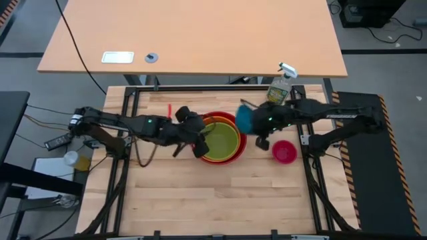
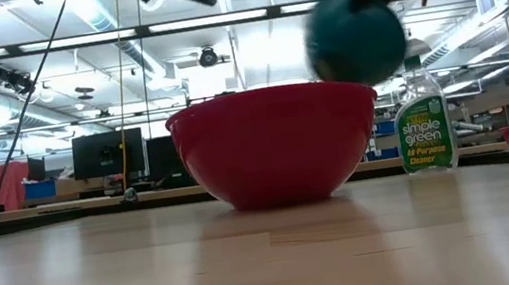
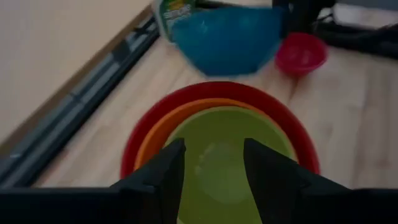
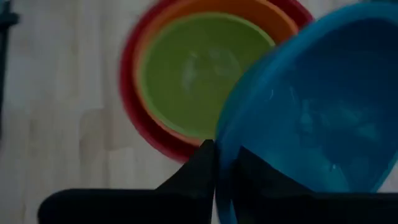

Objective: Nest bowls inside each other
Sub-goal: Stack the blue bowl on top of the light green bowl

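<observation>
A red bowl (image 1: 231,157) stands on the table with an orange bowl (image 1: 215,123) and a green bowl (image 1: 223,141) nested inside it. My left gripper (image 3: 211,171) hovers open above the stack's left side, with nothing between its fingers. My right gripper (image 4: 217,158) is shut on a blue bowl (image 1: 245,119), held in the air at the stack's far right. A small magenta bowl (image 1: 284,152) rests on its base to the right of the stack. My right gripper pinches the blue bowl's rim (image 4: 219,146), one finger inside the wall and one outside. The bowl is lifted clear of the table and strongly tilted, beside and above the red bowl's rim (image 2: 348,88).
A clear spray bottle (image 1: 281,87) stands upright near the table's far edge, just behind the blue bowl. Bare wooden tabletop (image 1: 213,200) stretches along the near side. Black frame rails (image 1: 127,133) run along the table's edges.
</observation>
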